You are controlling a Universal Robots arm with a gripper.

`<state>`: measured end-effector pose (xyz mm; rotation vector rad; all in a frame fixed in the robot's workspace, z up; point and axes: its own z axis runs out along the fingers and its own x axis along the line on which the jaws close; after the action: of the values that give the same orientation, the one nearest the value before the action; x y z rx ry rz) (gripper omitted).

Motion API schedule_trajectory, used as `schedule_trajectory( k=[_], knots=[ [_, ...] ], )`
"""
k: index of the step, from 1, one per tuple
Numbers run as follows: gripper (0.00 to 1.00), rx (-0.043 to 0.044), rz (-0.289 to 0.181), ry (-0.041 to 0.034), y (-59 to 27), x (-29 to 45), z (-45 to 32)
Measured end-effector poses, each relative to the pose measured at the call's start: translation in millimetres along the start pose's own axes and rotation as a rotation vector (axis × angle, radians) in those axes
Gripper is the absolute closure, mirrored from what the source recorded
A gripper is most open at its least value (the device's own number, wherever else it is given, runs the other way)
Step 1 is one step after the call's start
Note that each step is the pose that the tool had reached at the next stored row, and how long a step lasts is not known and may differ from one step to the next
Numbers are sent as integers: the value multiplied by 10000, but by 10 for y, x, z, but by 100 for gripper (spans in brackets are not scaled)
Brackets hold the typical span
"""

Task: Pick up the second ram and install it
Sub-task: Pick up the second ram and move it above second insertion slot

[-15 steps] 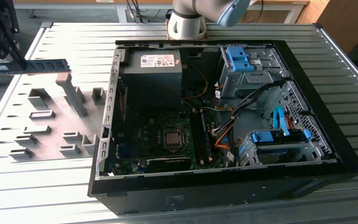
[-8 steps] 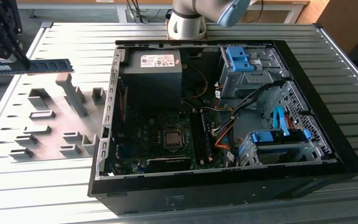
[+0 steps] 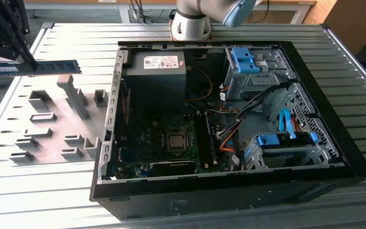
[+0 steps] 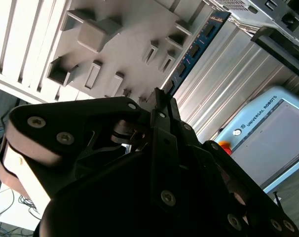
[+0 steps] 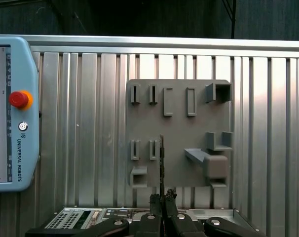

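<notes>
The second ram is a thin blue stick with a white sticker. It hangs level in the air above the grey fixture plate, at the exterior view's left. My gripper is shut on it near its middle. In the first wrist view the ram shows edge-on, rising from the closed fingertips of the gripper. In the second wrist view the ram runs out past the gripper over the plate. The open computer case lies at the exterior view's right, its motherboard exposed.
The fixture plate carries several raised grey blocks and slots. A teach pendant with a red button lies on the slatted metal table beside the plate. The robot base stands behind the case. Blue drive brackets and cables sit inside the case.
</notes>
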<state>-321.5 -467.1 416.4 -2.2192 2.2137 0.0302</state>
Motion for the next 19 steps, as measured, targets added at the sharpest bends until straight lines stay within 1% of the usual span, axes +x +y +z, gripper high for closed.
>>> schedule_trajectory(
  k=[19],
  knots=[
    [86, 0, 0, 0, -101, 0, -1]
  ],
)
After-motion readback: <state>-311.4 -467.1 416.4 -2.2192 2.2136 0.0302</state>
